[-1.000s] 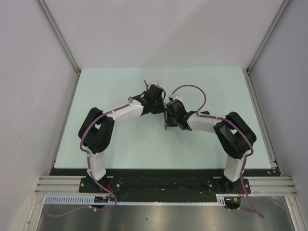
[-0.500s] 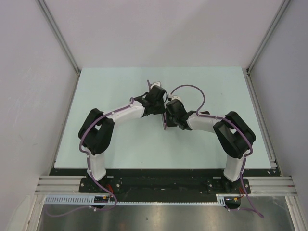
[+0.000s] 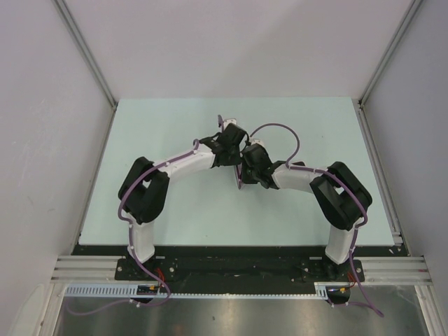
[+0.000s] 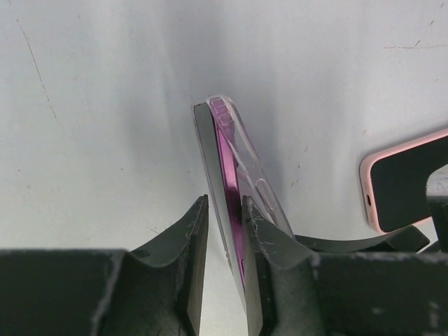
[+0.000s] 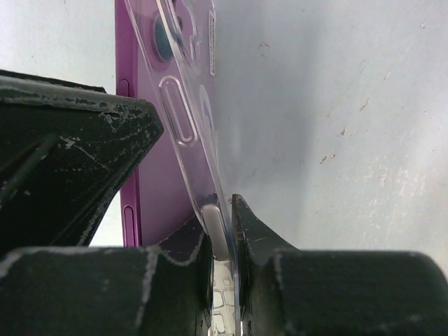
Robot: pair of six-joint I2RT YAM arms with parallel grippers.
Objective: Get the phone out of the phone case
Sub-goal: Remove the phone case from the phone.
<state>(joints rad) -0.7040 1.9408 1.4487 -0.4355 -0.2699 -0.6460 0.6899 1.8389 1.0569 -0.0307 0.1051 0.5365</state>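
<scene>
A purple phone (image 4: 225,168) in a clear case (image 4: 260,190) is held on edge above the table. In the left wrist view my left gripper (image 4: 224,206) straddles the phone. One finger (image 4: 257,241) touches its back, where the case has peeled away, and a thin gap shows at the other finger (image 4: 190,241). In the right wrist view my right gripper (image 5: 222,206) is shut on the rim of the clear case (image 5: 183,119), with the phone (image 5: 157,175) beside it. In the top view the left gripper (image 3: 236,143) and right gripper (image 3: 245,170) meet at mid-table, and the phone (image 3: 240,183) barely shows.
A pink-rimmed, dark-faced object (image 4: 402,178) shows at the right edge of the left wrist view, near the right gripper. The pale green table (image 3: 161,133) is walled at the back and both sides. Purple cables loop over both arms.
My left gripper has barely moved, still over the phone. The right arm has stayed in place with the case.
</scene>
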